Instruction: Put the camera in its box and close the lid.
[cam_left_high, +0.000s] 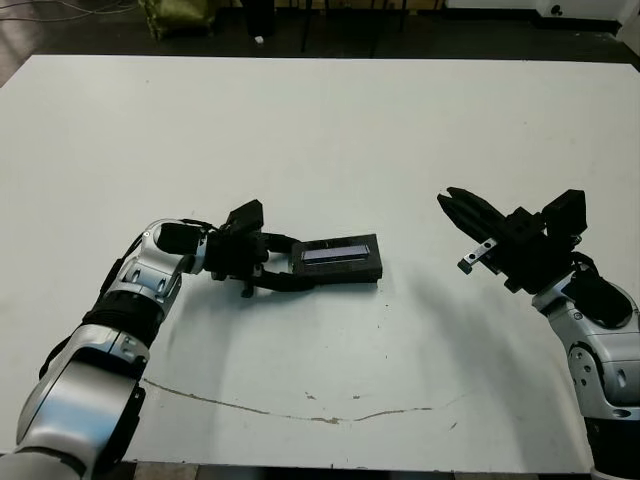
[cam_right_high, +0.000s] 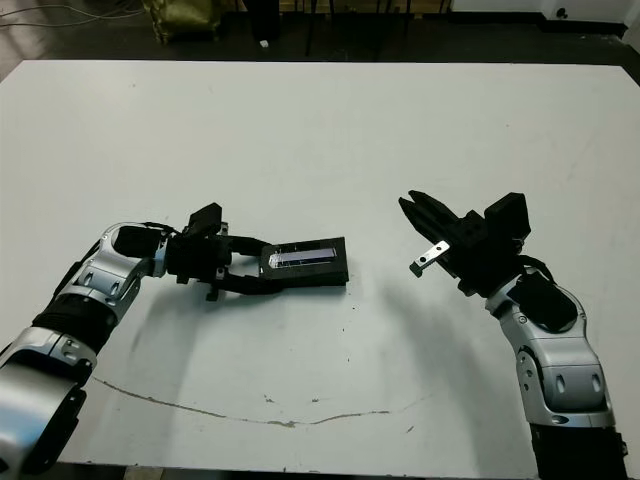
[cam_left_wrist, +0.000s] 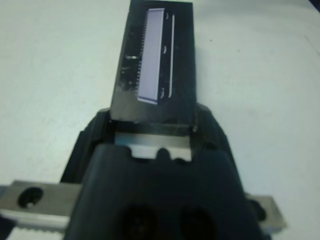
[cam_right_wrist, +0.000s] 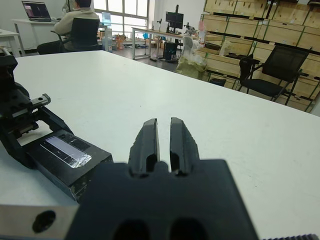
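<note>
The white counter (cam_left_high: 320, 130) carries one black block near its middle: the box (cam_left_high: 345, 270) with its lid (cam_left_high: 338, 253) already lying flat on top, the lid's silvery strip facing up. The camera itself is not to be seen, so it is presumably inside, though the pictures cannot confirm that. The closed box lies with its long axis running across the counter, from the left arm toward the right. The left gripper (cam_left_high: 281, 268) is much the nearer: it reaches in from the left and its jaws are clamped on the near end of the box, one finger on each long side. The right gripper (cam_left_high: 452, 203) hangs well apart to the right, above the counter, its tips pointing past the box, toward the far left of the counter; its jaws are drawn together with only a thin slit between them and hold nothing. By the look of it, little remains but letting go.
</note>
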